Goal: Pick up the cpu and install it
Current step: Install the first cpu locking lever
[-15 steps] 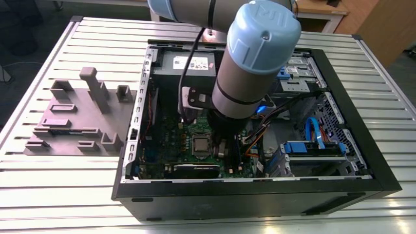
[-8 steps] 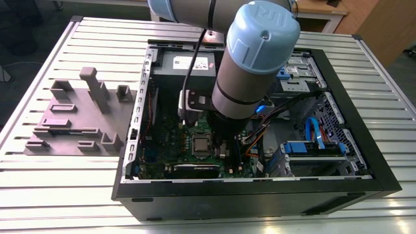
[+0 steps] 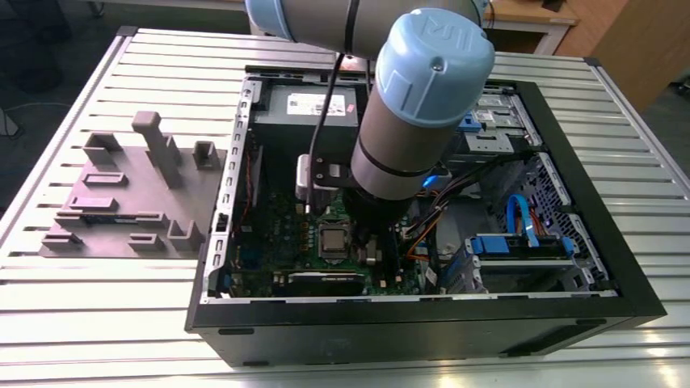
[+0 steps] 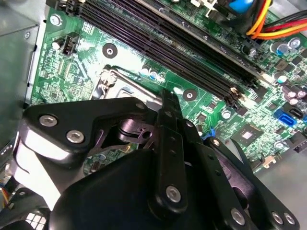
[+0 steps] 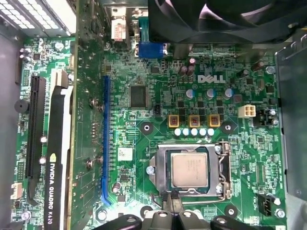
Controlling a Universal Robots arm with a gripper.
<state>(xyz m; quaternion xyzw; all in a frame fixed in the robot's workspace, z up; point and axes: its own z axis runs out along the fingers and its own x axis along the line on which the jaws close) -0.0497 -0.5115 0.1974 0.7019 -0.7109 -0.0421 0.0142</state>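
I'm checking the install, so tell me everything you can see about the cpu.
The cpu is a small flat square chip with a silvery-grey metal top and a thin tan rim. In the first wrist view it lies flat and level inside the socket on the green motherboard, framed by the silver bracket. The gripper's fingertip sits beside its edge.

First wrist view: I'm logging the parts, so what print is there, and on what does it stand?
On the motherboard: white logo lettering, a brand name, left unquoted.
On the graphics card: brand and model lettering, left unquoted.
On the cpu: markings too faint to read.
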